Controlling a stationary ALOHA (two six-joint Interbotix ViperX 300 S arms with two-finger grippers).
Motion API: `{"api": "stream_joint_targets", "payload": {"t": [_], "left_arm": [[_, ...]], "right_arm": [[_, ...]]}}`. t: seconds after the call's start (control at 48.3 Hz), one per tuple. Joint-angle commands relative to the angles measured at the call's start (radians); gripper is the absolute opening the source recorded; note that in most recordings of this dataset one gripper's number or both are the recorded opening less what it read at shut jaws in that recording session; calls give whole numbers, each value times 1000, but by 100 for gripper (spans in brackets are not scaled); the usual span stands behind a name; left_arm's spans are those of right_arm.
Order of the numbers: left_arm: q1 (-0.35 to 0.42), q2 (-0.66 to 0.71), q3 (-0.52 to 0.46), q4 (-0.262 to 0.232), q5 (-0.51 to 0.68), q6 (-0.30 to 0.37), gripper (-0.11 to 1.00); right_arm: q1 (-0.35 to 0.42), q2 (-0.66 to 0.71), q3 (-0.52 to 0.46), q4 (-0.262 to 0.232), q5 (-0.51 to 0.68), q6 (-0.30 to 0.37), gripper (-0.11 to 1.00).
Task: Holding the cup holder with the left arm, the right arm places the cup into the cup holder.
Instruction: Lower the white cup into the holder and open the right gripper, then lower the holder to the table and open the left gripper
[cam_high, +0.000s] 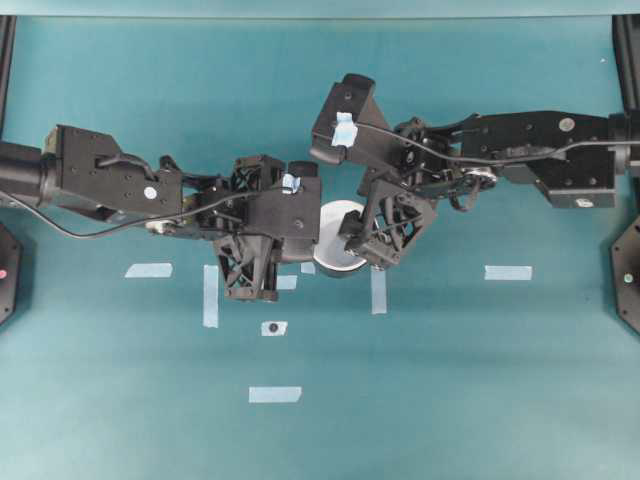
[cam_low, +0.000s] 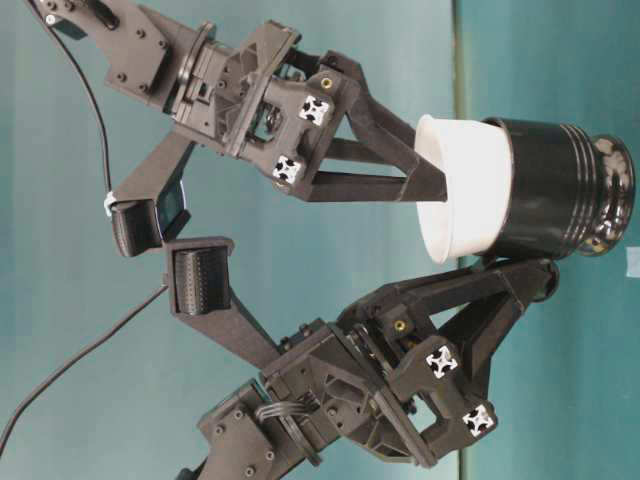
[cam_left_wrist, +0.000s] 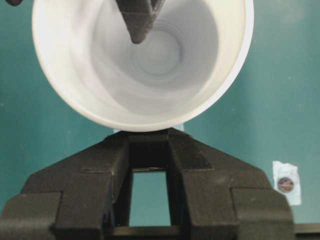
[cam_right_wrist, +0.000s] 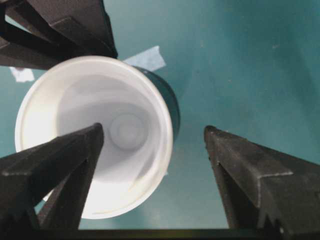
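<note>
The white cup (cam_low: 465, 190) sits inside the glossy black cup holder (cam_low: 560, 185), with its wide rim standing out above the holder's top. My left gripper (cam_low: 535, 275) is shut on the holder's side; in the left wrist view the cup's rim (cam_left_wrist: 142, 117) hides the grip point just beyond the narrow jaws (cam_left_wrist: 150, 150). My right gripper (cam_right_wrist: 154, 130) is open across the cup's rim. One of its fingers (cam_right_wrist: 75, 150) reaches over the cup's inside and the other (cam_right_wrist: 235, 160) hangs outside, apart from the cup. The holder's dark wall (cam_right_wrist: 171, 102) shows behind the cup.
Pale tape strips lie on the teal table (cam_high: 450, 380): at the left (cam_high: 148, 270), at the right (cam_high: 508, 272) and towards the front (cam_high: 275, 394). A white patch with a dark dot (cam_high: 273, 328) lies just in front of the left gripper. Both arms meet at mid-table.
</note>
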Motion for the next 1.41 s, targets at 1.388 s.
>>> {"api": "stream_joint_targets", "payload": {"t": [1.388], "left_arm": [[-3, 44, 77, 2, -198, -32, 22]], "right_arm": [[3, -172, 109, 0, -87, 8, 89]]}}
